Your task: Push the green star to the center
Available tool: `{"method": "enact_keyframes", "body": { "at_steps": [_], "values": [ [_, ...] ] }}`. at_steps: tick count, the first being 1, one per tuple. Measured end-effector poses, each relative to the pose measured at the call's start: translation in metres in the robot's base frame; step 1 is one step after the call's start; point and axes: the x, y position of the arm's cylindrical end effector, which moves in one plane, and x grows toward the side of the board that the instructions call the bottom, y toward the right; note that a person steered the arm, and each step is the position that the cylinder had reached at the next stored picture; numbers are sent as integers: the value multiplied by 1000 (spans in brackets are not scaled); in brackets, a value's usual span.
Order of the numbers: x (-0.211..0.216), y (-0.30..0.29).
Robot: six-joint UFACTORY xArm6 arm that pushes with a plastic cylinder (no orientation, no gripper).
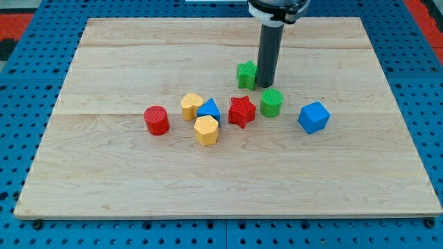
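The green star (pixel 246 75) lies on the wooden board (pixel 104 173), a little above the view's middle. My tip (pixel 266 86) stands just to the star's right, touching or almost touching its right side. The dark rod rises from the tip to the view's top edge. A green cylinder (pixel 271 103) sits just below my tip. A red star (pixel 241 111) lies below the green star.
A blue cube (pixel 313 117) sits at the right. A blue triangle (pixel 209 109), a yellow block (pixel 192 106) and a yellow hexagon (pixel 206 130) cluster left of the red star. A red cylinder (pixel 156 120) lies further left. Blue pegboard (pixel 28 83) surrounds the board.
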Motion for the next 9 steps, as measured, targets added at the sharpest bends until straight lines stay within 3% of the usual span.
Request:
{"method": "enact_keyframes", "body": {
  "at_steps": [1, 2, 3, 4, 5, 6, 7, 8, 9],
  "values": [
    [-9, -31],
    [-56, -5],
    [-54, -23],
    [-17, -36],
    [-28, -21],
    [-74, -12],
    [-40, -48],
    [-22, -46],
    [-19, 35]
  ]
}}
